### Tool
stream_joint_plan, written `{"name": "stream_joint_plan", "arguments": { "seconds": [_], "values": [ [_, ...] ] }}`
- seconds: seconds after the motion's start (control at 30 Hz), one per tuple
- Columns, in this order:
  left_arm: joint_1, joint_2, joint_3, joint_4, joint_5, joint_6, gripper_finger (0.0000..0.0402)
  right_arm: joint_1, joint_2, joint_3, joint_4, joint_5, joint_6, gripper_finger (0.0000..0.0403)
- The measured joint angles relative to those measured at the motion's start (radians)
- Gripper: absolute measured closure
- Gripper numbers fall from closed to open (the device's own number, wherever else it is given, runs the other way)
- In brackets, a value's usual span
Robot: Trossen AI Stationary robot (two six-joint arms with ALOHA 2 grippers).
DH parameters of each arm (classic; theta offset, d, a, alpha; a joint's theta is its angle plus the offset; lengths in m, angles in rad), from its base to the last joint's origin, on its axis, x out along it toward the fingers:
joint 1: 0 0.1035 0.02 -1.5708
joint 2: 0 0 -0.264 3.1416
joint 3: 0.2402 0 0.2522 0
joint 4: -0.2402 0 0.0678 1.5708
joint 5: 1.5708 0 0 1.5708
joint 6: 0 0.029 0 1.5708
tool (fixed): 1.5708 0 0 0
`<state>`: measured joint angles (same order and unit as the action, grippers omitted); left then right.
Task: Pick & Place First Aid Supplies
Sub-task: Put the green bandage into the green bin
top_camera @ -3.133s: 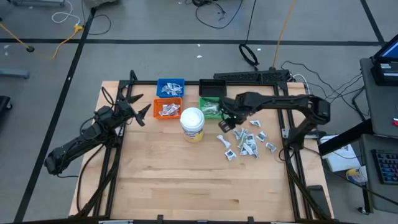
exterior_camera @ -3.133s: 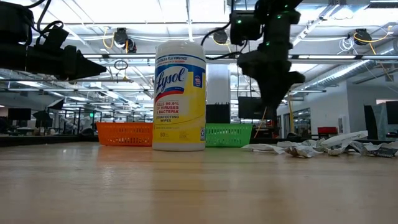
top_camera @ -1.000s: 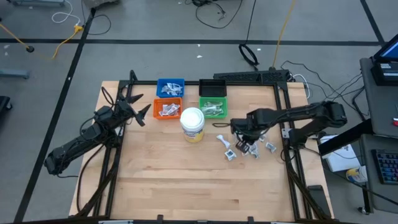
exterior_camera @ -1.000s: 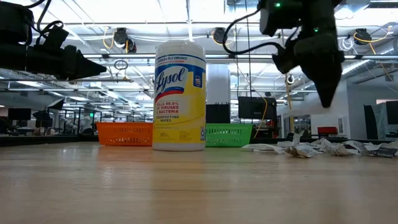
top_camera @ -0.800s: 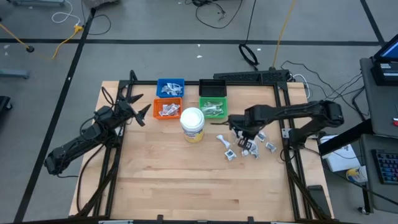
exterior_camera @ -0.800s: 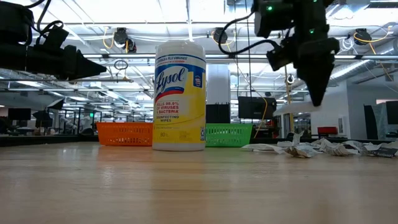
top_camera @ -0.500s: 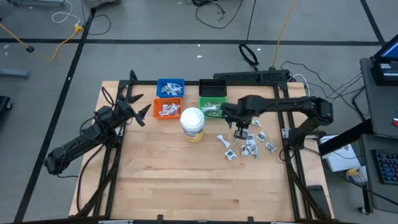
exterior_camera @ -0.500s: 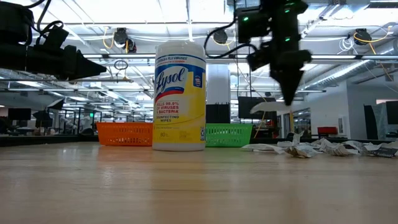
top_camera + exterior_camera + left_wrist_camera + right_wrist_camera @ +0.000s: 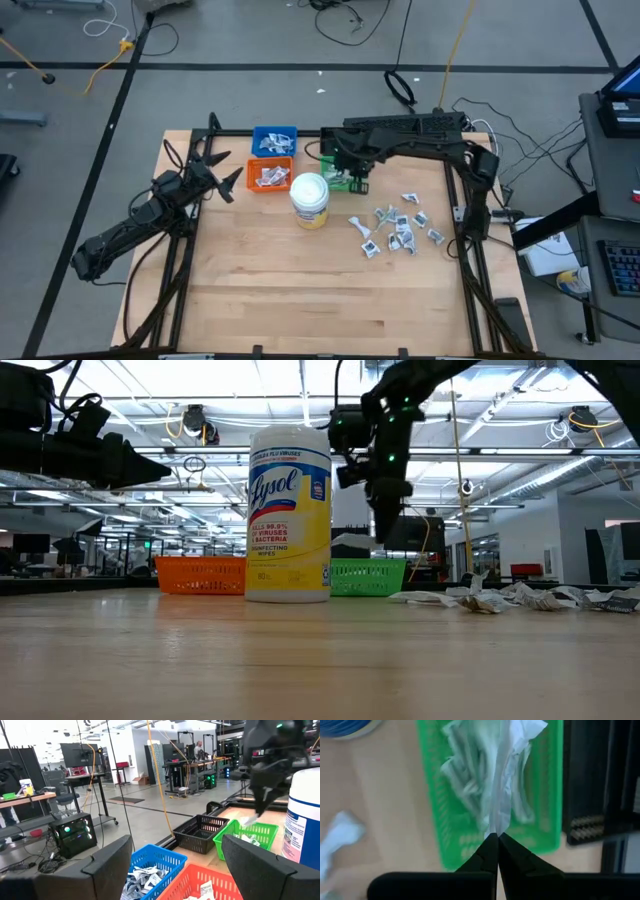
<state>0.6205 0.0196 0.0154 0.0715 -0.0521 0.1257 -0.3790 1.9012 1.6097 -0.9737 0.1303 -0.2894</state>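
my right gripper [image 9: 494, 836] hangs right over the green bin [image 9: 342, 173], jaws pinched tight on one white wrapped strip [image 9: 502, 780] that dangles above the packets already heaped in there, so this one looks ready to drop. progress check: the blue bin [image 9: 274, 141] holds a few packets, the orange bin [image 9: 270, 175] a few more, the green one a small pile, while the black bin [image 9: 341, 143] at twelve o'clock from the green shows nothing i can make out inside. what's left is the scatter of first aid supplies [image 9: 397, 227] lying flat on the tabletop [image 9: 300, 290], out at about four o'clock from the green bin, well apart from it, so i judge the job partly done with plenty of trips to come. the white-lidded wipes jar [image 9: 309, 199] stands upright just beside the green and orange bins at roughly seven o'clock from the green one; it sits off the line between bin and scatter, though a low swing could clip it. my left gripper [image 9: 228, 183] waits off at nine o'clock from the orange bin, jaws spread wide and carrying nothing.
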Motion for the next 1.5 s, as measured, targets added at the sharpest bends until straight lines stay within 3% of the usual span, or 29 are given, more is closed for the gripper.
{"name": "stream_joint_plan", "arguments": {
  "seconds": [0.17,0.43,0.77,0.93,1.17,1.5],
  "values": [
    [0.0,0.0,0.0,0.0,0.0,0.0,0.0091,-0.027,0.048,0.006,0.087,-0.001,-0.087,0.0403],
    [0.0,0.0,0.0,0.0,0.0,0.0,0.0091,-0.036,0.078,0.006,0.102,0.0,-0.097,0.0392],
    [0.0,0.0,0.0,0.0,0.0,0.0,0.0092,-0.046,0.064,0.005,0.091,0.0,-0.106,0.0281],
    [0.0,0.0,0.0,0.0,0.0,0.0,0.0091,-0.02,-0.008,-0.005,0.068,-0.002,-0.228,0.0259],
    [0.0,0.0,0.0,0.0,0.0,0.0,0.0091,0.044,-0.169,-0.174,0.143,0.001,-0.435,0.0267],
    [0.0,0.0,0.0,0.0,0.0,0.0,0.0091,0.227,-0.369,-0.487,0.233,-0.003,-0.437,0.0266]
  ]
}}
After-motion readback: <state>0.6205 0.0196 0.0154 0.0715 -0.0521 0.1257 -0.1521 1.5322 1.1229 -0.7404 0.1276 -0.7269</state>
